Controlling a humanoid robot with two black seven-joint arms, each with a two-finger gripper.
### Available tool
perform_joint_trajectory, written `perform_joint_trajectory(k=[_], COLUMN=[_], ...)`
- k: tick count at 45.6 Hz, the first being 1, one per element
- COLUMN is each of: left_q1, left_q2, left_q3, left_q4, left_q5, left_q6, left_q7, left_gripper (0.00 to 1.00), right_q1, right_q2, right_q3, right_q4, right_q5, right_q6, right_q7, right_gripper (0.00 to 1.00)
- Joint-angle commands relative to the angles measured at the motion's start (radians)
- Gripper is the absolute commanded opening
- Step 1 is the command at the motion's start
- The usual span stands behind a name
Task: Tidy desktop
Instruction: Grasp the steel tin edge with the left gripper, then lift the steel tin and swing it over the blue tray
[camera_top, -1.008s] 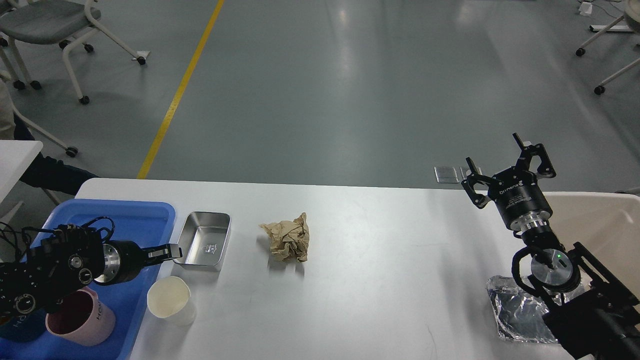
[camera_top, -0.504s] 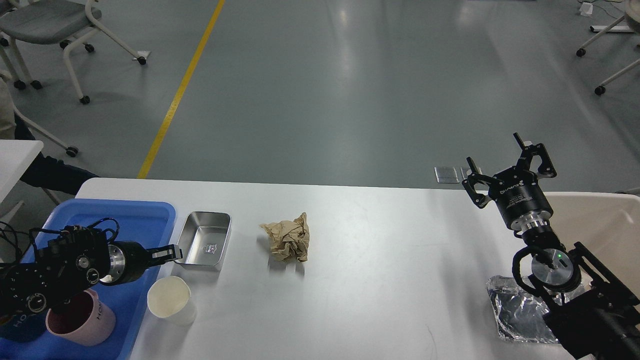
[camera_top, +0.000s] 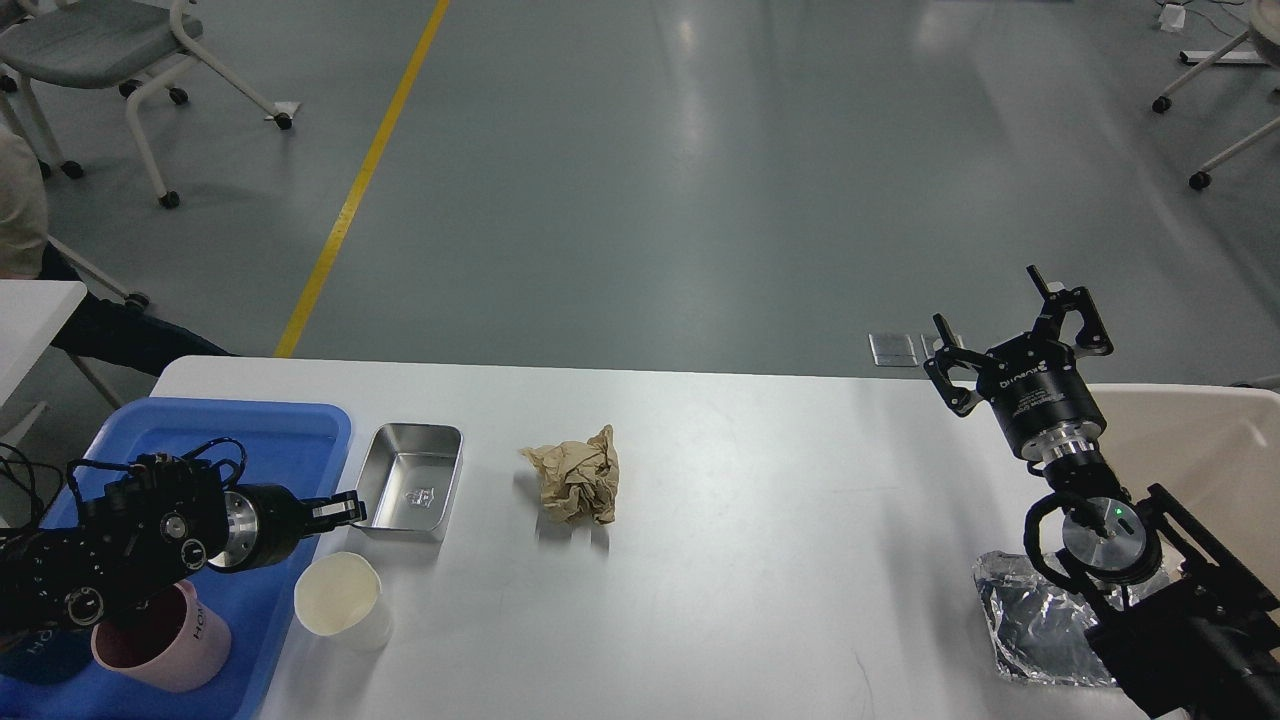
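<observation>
Head view: the desktop (camera_top: 760, 520), a large white rectangular tabletop with rounded corners and a matte finish, fills the lower half of the frame and carries all loose items. At its left end sits a blue plastic tray (camera_top: 250, 440), judged to be the collection point for reusable ware, since a pink ceramic mug (camera_top: 165, 635) stands in it already. The left gripper (camera_top: 345, 508) reaches out over the tray's right edge, just beside the near-left corner of a shallow rectangular stainless-steel container (camera_top: 408, 480); its fingers appear close together, but whether they grip the container's rim cannot be told. A cream paper cup (camera_top: 340, 600) stands upright just beside the tray, below the gripper. A crumpled ball of brown paper (camera_top: 575, 480) lies near the centre, apart from everything else. At the right end, a beige plastic bin (camera_top: 1190, 450) is judged to receive waste; a crumpled sheet of silver foil (camera_top: 1030, 620) lies partly under the right arm. The right gripper (camera_top: 1010, 330) is raised above the far edge with fingers spread wide, holding nothing. Beyond the desktop: a glossy grey floor (camera_top: 700, 180) with a yellow line (camera_top: 360, 180), and wheeled chairs (camera_top: 100, 50) at the upper left.
</observation>
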Motion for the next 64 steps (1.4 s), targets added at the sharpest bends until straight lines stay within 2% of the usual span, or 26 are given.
perform_joint_trajectory(k=[1,17,28,37,52,64], left_q1=[0.0,0.0,-0.093,-0.179,-0.251,-0.28], left_q2=[0.001,0.002,0.094,0.249,0.634,0.812], left_q3=[0.0,-0.002,-0.003,-0.006,-0.011,-0.014], left_q4=[0.0,0.0,-0.066,-0.253,-0.618,-0.658], left_q5=[0.0,0.0,0.0,-0.001,0.002,0.008], left_q6=[0.0,0.0,-0.067,-0.069,-0.078,-0.112], left_q7=[-0.015,-0.046,-0.055,-0.044,-0.032,-0.043], left_gripper=[0.02,0.0,0.0,0.0,0.0,0.0], right_q1=[0.0,0.0,0.0,0.0,0.008,0.008], right_q2=[0.0,0.0,0.0,0.0,0.002,0.003], right_q3=[0.0,0.0,0.0,0.0,-0.005,-0.006], right_q4=[-0.002,-0.002,-0.002,-0.002,-0.002,-0.001], right_q5=[0.001,0.0,0.001,0.0,0.0,0.0], right_q6=[0.0,0.0,0.0,0.0,-0.002,-0.005], right_q7=[0.0,0.001,0.001,0.001,0.0,0.0], right_gripper=[1.0,1.0,1.0,1.0,1.0,1.0])
